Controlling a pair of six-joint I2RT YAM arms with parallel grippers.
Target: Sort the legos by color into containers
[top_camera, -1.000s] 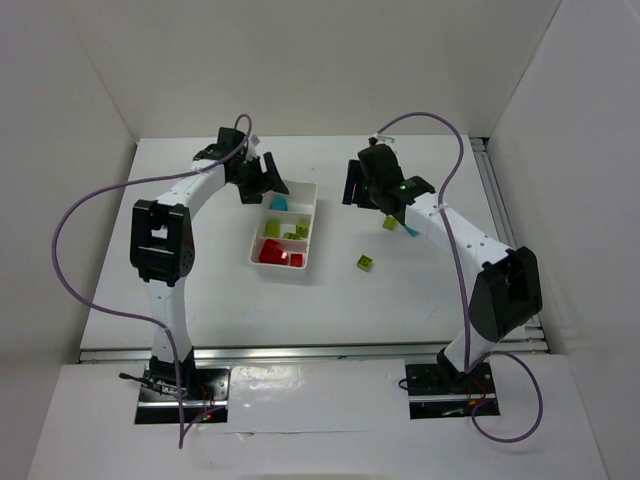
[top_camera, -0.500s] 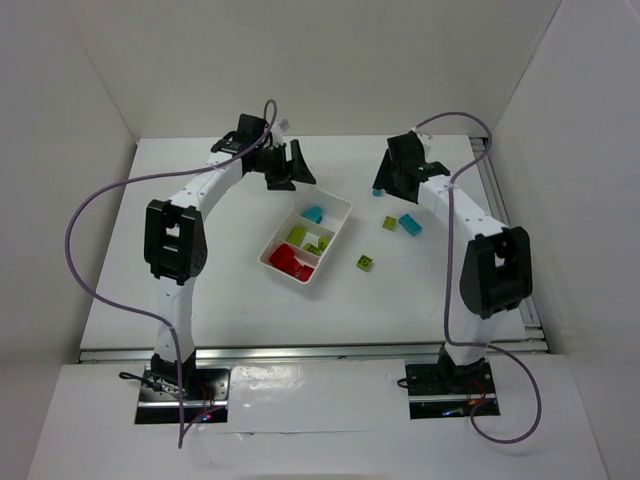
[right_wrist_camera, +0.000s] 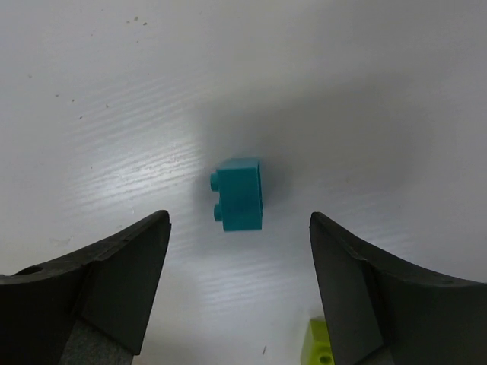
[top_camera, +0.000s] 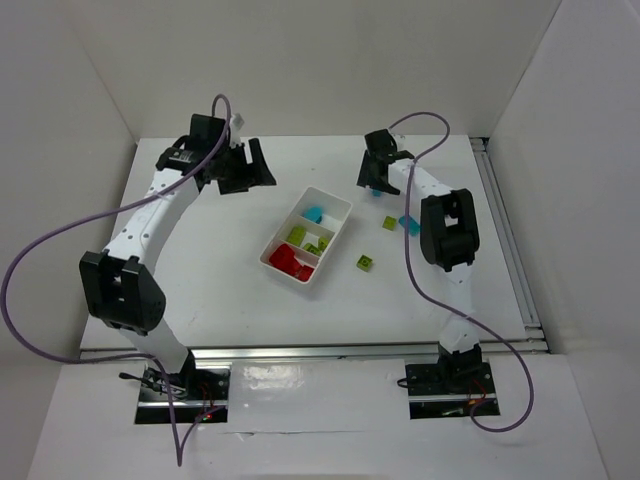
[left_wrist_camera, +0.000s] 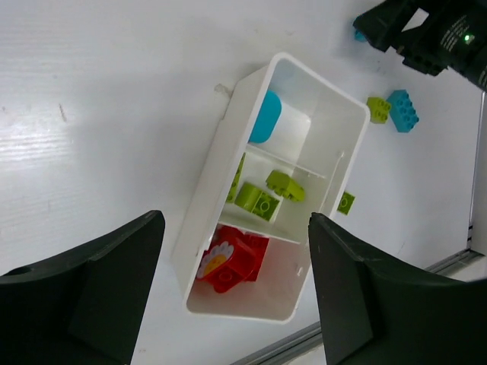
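Note:
The white tray [top_camera: 283, 223] lies tilted at the table's middle. In the left wrist view its far compartment holds a cyan brick [left_wrist_camera: 265, 118], the middle one yellow-green bricks [left_wrist_camera: 266, 194], and the near one red bricks [left_wrist_camera: 232, 258]. My left gripper [top_camera: 245, 170] is open and empty, raised to the left of the tray [left_wrist_camera: 217, 163]. My right gripper [top_camera: 378, 175] is open above a small cyan brick [right_wrist_camera: 240, 204] lying on its side on the table. Loose on the table are a yellow-green brick [top_camera: 389, 223], a cyan brick [top_camera: 408, 223] and another yellow-green brick [top_camera: 366, 263].
White walls close the table at the back and both sides. A rail runs along the right edge [top_camera: 500, 220]. The right arm's gripper [left_wrist_camera: 426, 30] shows in the left wrist view beyond the tray. A yellow-green brick [right_wrist_camera: 319, 346] sits at the right wrist view's bottom edge.
A second ago the tray stood straighter and further left; it has turned and shifted right. My left gripper has moved left away from it. My right gripper has moved down toward the table.

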